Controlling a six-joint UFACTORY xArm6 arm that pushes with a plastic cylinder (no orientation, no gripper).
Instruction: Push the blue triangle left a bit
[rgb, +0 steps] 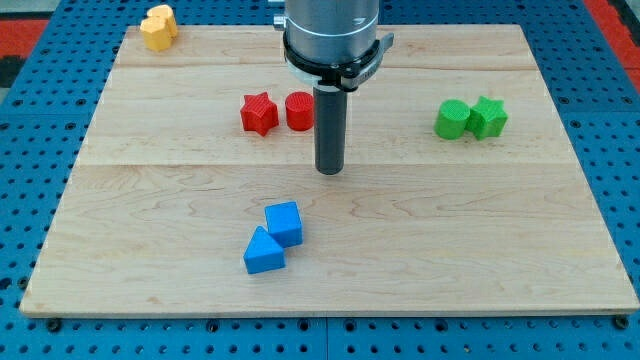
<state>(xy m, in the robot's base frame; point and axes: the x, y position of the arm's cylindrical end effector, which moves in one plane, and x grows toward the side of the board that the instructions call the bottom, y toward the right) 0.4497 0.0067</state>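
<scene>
Nearest the view's bottom, the blue triangle (263, 253) is seen lying on the wooden board (480, 230), a little left of centre. Touching it at its upper right is a blue cube (285, 222), so that the two blue blocks form one small cluster.

Above them the arm (331, 35) is seen coming down from the view's top edge as a wide grey cylinder with a dark collar, from which the straight dark rod is held upright. My tip (330, 172) is placed on the board near its middle, above and to the right of the blue pair and well apart from both. No hand or jaws are carried by the arm, so nothing is gripped; only the bare rod end is presented to the board.

Just left of the rod, a red cylinder (299, 111) is partly overlapped by it in the view, and a red star (259, 113) is set just beside that cylinder on its left. At the view's right, a green cylinder (453, 120) and a green star (488, 117) are found touching each other. At the top left corner of the board, two yellow blocks (157, 26) are huddled together; their shapes cannot be made out with certainty. Bare board lies between the tip and the blue triangle, apart from the blue cube beside it.
</scene>
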